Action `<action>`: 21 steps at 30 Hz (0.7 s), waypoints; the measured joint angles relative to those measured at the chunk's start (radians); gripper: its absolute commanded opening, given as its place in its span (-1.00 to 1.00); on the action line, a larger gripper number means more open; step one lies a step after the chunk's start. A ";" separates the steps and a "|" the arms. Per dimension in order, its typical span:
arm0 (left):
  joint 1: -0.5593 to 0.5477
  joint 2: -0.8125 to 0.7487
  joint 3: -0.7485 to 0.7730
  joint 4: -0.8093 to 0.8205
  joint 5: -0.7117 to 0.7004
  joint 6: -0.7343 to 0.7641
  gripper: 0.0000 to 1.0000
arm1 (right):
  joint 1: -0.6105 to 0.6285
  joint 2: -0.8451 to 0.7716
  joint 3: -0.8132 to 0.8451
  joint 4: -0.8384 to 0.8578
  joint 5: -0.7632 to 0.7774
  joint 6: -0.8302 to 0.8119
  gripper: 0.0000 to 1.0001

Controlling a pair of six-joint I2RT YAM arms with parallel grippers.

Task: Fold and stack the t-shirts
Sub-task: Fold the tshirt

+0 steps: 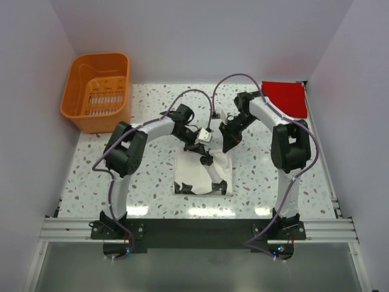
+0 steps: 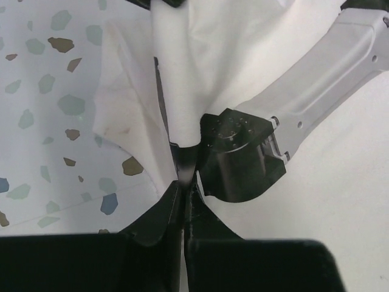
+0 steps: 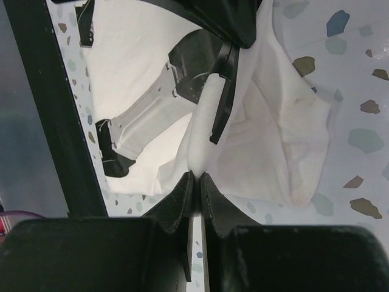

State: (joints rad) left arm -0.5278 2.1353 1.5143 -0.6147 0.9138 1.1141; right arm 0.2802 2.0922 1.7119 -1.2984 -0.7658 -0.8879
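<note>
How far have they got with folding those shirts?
Done: the red t-shirt lies folded flat at the far right. In hand: the left gripper and right gripper both pinch the rumpled white t-shirt mid-table. Left: finishing its fold, then stacking the two.

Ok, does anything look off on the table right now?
The cream-white tee lies bunched and creased, not flat, with the left gripper and right gripper each pinching a raised fold. Faint brownish smudges mark its cloth near the pinch. The red tee lies square at the far right corner.
</note>
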 measured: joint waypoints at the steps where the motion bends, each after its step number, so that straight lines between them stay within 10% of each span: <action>1: 0.000 -0.002 -0.010 0.003 0.001 0.011 -1.00 | -0.001 0.000 0.002 0.002 -0.004 0.010 -0.62; 7: 0.000 -0.085 -0.147 0.035 -0.014 0.083 -1.00 | -0.031 0.018 0.080 0.074 -0.061 0.208 -0.42; 21: -0.068 -0.256 -0.299 0.171 -0.145 0.111 -1.00 | 0.060 0.193 0.124 0.335 -0.222 0.581 -0.72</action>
State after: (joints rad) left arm -0.5953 1.8797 1.2156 -0.4435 0.7692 1.2255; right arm 0.3401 2.2852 1.8359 -0.9630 -0.9882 -0.3069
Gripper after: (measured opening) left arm 0.038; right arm 0.159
